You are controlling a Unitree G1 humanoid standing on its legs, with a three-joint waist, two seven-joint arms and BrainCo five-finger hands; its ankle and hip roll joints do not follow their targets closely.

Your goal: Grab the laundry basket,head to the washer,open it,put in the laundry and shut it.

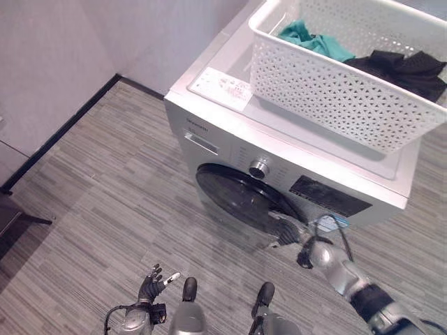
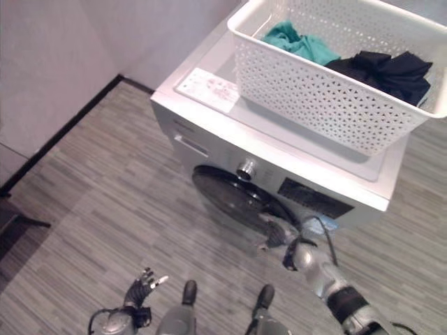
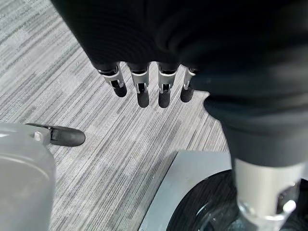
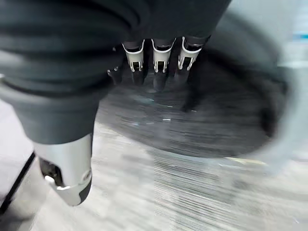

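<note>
Washer [image 1: 230, 150] stood on grey striped floor [image 1: 105, 181]; white laundry basket [image 1: 335, 98] w/ teal [image 1: 314, 40] & black [image 1: 405, 68] clothes set on its top.

Open grey striped floor [image 1: 105, 181] lies left of and before the white front-loading washer [image 1: 230, 150]. Its round dark glass door [image 1: 241, 195] is shut, blocking the drum. A white perforated plastic laundry basket [image 1: 335, 91] covers most of the washer's top.

No print can be read: the white front-loading washing machine [image 1: 293, 150] carries a small line on its drawer, a reddish sheet [image 1: 225, 86] on top, and a blue sticker [image 1: 334, 223].
</note>
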